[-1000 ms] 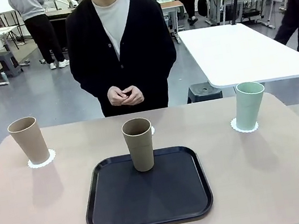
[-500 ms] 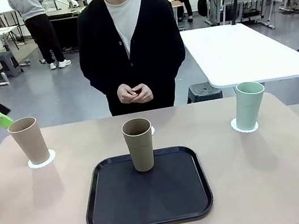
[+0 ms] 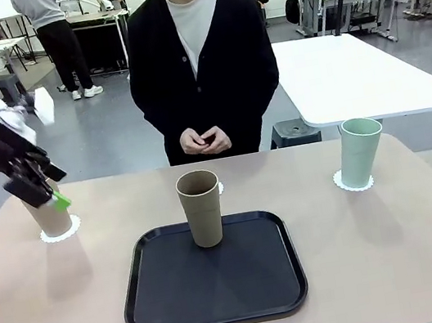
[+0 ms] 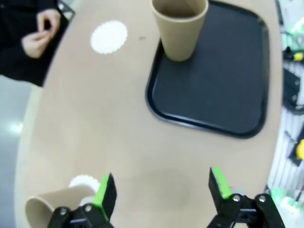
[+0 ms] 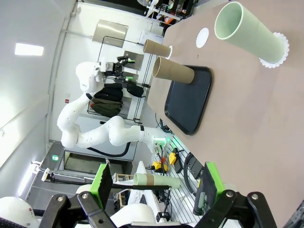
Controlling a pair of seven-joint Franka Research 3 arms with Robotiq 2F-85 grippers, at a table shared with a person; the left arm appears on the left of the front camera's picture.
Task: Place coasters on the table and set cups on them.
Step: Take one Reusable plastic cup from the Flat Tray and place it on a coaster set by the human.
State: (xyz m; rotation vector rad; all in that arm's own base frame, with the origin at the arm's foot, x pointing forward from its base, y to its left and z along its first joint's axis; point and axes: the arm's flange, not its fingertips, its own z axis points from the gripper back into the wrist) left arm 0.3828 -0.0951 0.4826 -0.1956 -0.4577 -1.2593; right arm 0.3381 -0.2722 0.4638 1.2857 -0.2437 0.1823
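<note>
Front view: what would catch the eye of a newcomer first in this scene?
A tan cup stands on the black tray in the middle, while a free coaster lies on the table just behind it. At the left, the open left gripper hangs in front of a second tan cup; at the right, a mint green cup stands on a scalloped coaster.
</note>
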